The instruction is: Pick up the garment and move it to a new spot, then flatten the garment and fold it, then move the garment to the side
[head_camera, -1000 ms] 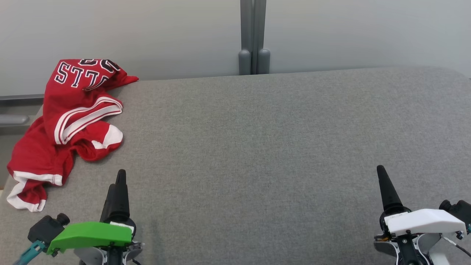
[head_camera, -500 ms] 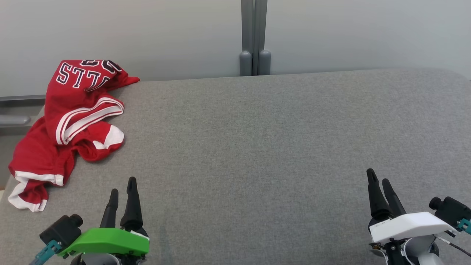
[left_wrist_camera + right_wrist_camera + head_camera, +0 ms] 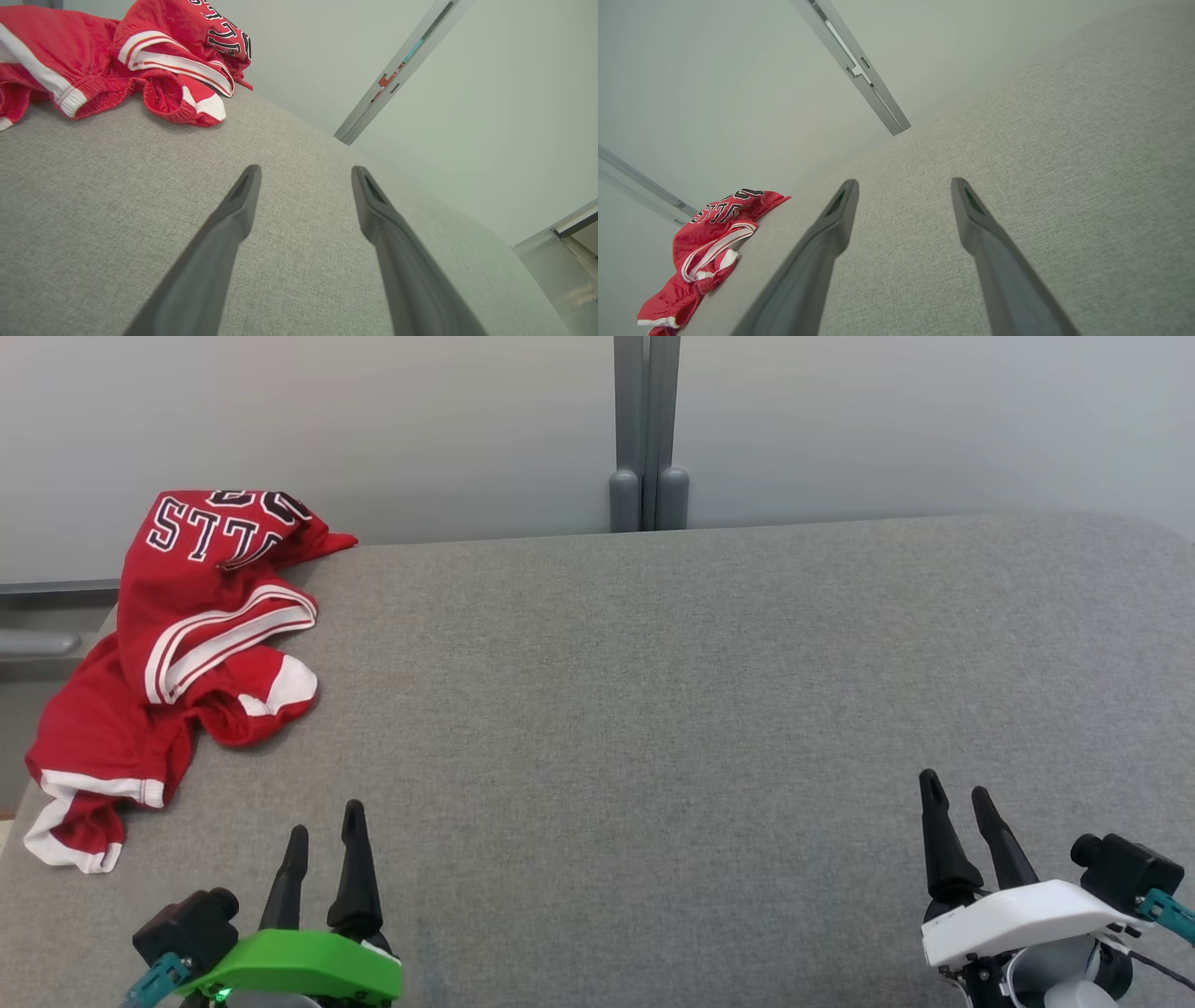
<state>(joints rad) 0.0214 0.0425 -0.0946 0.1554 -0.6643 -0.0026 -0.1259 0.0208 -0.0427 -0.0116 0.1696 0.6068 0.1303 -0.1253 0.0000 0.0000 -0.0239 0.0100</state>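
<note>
Readying both hands for the first reach.
Left hand point(image 3: 326, 819) and right hand point(image 3: 953, 784) have rolled, fingers spread wide and empty; the garment point(image 3: 177, 644) lies crumpled, untouched, at the far-left corner of the desk point(image 3: 653, 709).

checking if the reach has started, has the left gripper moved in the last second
Yes: the left gripper slid right and nearer the robot, away from the red garment.

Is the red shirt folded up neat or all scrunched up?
Scrunched up. The red garment lies in a crumpled heap at the gray surface's left edge, its white stripes twisted and lettering bunched.
</note>
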